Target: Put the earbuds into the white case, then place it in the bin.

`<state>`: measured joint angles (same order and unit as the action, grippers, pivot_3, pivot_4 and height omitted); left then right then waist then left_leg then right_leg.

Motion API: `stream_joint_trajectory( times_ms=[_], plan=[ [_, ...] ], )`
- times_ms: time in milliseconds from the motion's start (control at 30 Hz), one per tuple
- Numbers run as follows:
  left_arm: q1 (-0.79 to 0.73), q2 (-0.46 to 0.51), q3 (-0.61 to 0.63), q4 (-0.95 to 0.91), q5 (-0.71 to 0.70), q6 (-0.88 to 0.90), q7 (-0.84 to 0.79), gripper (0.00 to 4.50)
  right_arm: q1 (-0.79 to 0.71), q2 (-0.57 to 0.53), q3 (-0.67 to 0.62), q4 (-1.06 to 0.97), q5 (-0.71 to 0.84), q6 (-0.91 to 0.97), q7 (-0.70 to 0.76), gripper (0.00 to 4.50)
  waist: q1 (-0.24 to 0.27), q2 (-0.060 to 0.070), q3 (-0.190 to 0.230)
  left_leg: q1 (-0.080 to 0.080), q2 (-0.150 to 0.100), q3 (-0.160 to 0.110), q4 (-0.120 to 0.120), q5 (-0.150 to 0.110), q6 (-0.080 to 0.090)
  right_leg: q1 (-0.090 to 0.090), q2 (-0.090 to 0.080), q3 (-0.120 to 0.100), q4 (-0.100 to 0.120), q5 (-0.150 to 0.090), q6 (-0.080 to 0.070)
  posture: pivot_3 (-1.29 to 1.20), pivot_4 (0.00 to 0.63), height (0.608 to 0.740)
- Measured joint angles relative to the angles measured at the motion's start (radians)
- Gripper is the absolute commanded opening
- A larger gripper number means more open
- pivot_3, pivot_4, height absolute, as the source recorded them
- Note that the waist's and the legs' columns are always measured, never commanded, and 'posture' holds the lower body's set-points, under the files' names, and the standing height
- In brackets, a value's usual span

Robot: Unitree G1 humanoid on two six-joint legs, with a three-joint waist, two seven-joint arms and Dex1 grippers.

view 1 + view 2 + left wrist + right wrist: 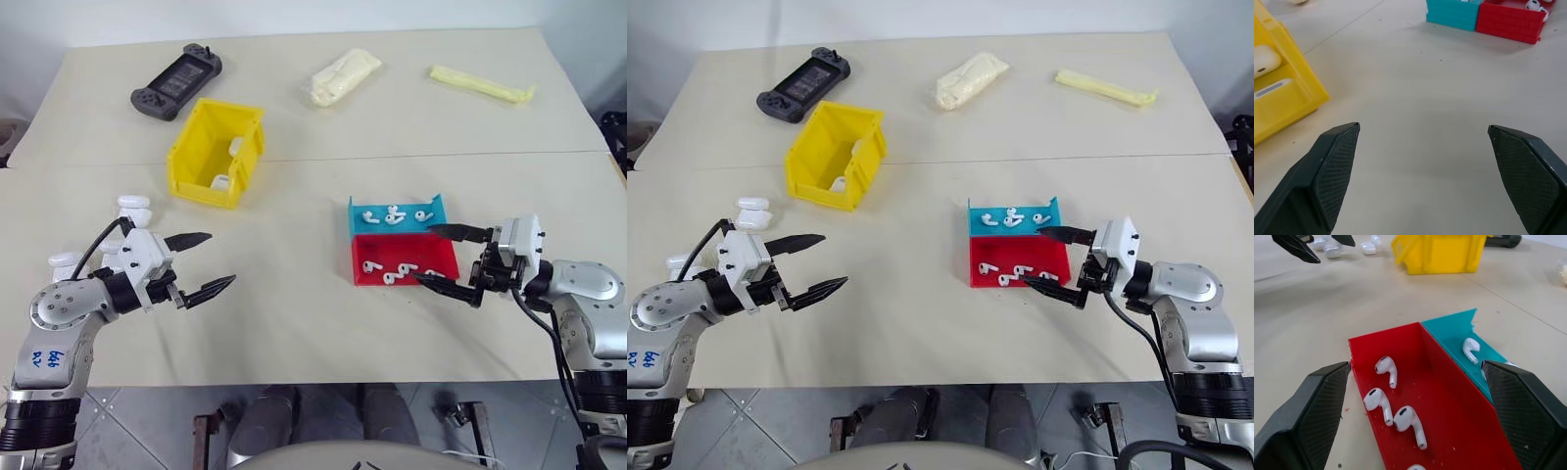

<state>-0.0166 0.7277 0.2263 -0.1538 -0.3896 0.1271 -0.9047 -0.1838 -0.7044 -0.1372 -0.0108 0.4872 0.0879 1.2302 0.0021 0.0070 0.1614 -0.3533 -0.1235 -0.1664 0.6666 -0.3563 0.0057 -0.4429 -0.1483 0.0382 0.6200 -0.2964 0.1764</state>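
Several earbuds (1386,369) lie in a red tray (431,257), and more earbuds (392,213) in the blue tray (355,211) behind it. My right gripper (422,254) hovers open at the red tray's right side, holding nothing. Three white cases lie on the table behind my left arm and beside its wrist. My left gripper (222,258) is open and empty over bare table, pointing right. The yellow bin (191,147) stands behind it with two white cases (1264,61) inside.
A black game controller (176,80), a cream packet (345,75) and a long yellow packet (482,84) lie along the far part of the table. A seam crosses the table behind the trays. The table's front edge runs just below both arms.
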Motion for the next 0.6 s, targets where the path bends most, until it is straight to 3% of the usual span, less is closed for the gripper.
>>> stream_joint_trajectory(
  times_ms=[267, 600],
  plan=[
    [0.076, -0.056, 0.096, -0.033, -0.003, -0.011, 0.099, 4.46, -0.069, 0.043, 0.055, 0.02, -0.017, -0.003, 0.004, 4.5, -0.009, 0.0, 0.0, 0.0, 0.002, 0.001, -0.001, -0.001, -0.001, 0.0, 0.001, 0.0, 0.0, 0.0, 0.0, 0.0, 0.15, 0.74],
    [0.431, -0.336, 0.435, -0.137, -0.105, 0.009, 0.377, 4.46, -0.124, 0.183, 0.171, -0.102, 0.013, 0.043, -0.019, 4.5, 0.009, -0.004, 0.001, 0.0, 0.003, 0.001, 0.002, -0.002, -0.001, 0.0, 0.002, 0.0, -0.002, 0.0, -0.001, 0.0, 0.15, 0.74]
  ],
)
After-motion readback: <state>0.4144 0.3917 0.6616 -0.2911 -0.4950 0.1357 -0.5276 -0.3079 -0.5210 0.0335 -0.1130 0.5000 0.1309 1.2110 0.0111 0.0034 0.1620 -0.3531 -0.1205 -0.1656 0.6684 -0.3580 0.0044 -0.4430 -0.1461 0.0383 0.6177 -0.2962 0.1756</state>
